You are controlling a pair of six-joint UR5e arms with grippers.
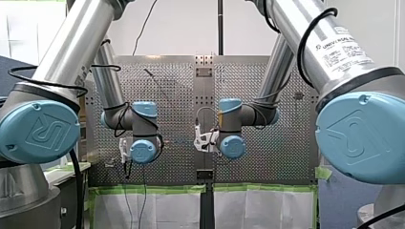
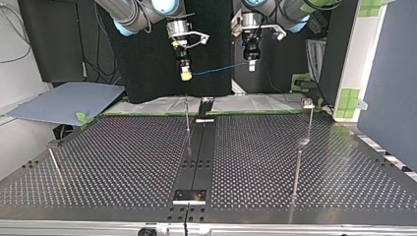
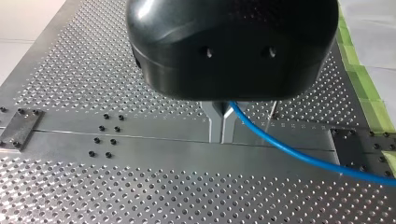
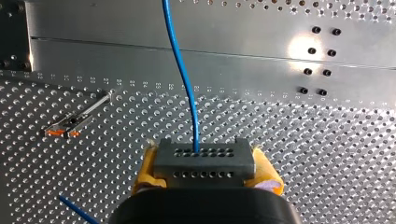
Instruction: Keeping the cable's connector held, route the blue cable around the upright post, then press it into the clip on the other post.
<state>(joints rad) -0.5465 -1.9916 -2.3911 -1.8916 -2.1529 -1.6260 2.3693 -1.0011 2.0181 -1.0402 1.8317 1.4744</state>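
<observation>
Both grippers hang high above the perforated table [image 2: 123, 162]. The blue cable [image 2: 216, 71] runs nearly level between them. My right gripper [image 4: 204, 164] is shut on the cable's dark grey connector [image 4: 204, 158] with its yellow pads [image 4: 144, 170]; the cable [image 4: 184, 79] leads straight away from it. My left gripper [image 3: 222, 125] is black, and its metal fingers are shut on the cable [image 3: 299, 151], which trails off to one side. In the top view my right gripper [image 2: 185, 74] is left of my left gripper [image 2: 251, 65]. A thin upright post [image 2: 187, 115] stands below them, and a post with a clip [image 2: 308, 103] stands at that view's right.
A dark centre rail [image 2: 199, 152] with bolted plates runs across the table. Another slim post [image 2: 55, 164] leans near the top view's left edge. A blue-grey board [image 2: 64, 101] lies beyond the table's far left corner. Green tape [image 2: 351, 101] marks the table's far edge.
</observation>
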